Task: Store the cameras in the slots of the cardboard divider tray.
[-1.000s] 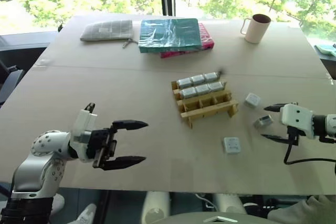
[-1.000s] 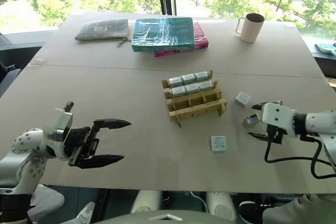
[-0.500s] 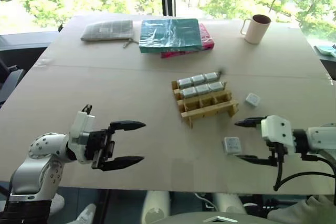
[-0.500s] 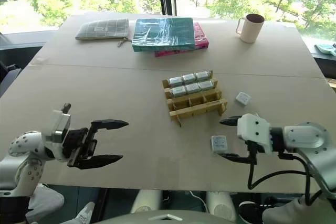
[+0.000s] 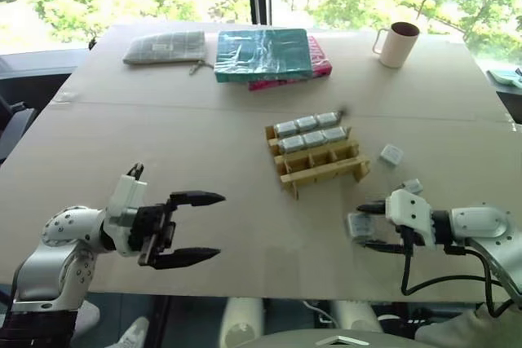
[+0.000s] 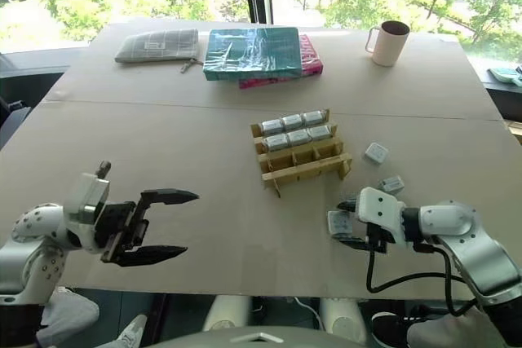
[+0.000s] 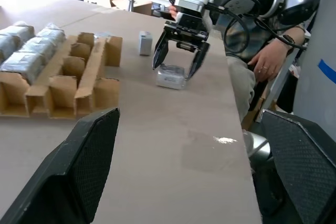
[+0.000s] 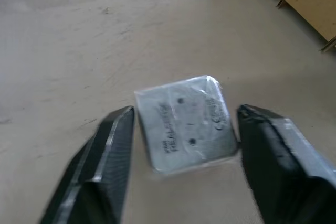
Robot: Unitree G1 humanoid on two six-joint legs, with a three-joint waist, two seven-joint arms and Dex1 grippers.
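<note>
Right gripper (image 8: 184,145) straddles a flat-lying camera (image 8: 186,123) on the table (image 5: 204,144) near the cardboard divider tray (image 5: 318,160) — fingers narrowed, whether gripping cannot be told — left gripper (image 5: 194,228) hangs wide, empty.

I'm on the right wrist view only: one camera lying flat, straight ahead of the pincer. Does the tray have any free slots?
Observer: Yes. The cardboard divider tray holds six cameras in its two far rows, and the rows nearer the robot stand empty.
Operator: Any other cameras still outside the tray?
Observer: Two loose cameras, one to the right of the tray and one just beyond the right pincer.
Operator: Is the other arm in the way?
Observer: No. The left pincer is open and empty, far to the left of the tray.
</note>
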